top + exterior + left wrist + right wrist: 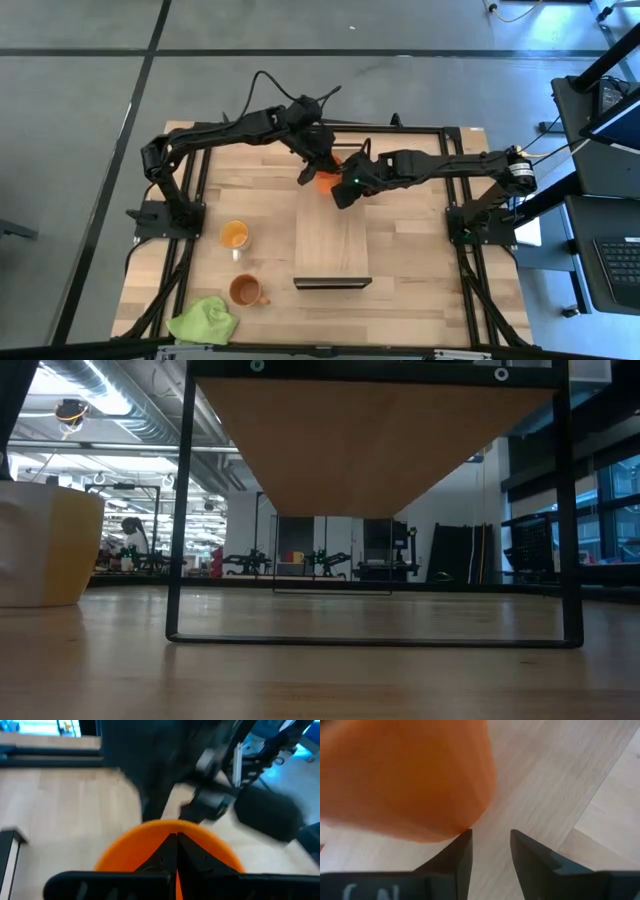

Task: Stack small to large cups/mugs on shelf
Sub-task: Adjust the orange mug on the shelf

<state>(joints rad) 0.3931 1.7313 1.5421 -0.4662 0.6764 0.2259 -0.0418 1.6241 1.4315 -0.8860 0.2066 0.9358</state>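
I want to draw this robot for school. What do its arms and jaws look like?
Both arms are dark, almost black, thin and built from jointed segments, with black cables looping off them. The left gripper has two dark wedge-shaped fingers that taper to points. The right gripper has two dark flat fingers on a black bar with pale lettering. The right arm has a silvery metal joint near its base.
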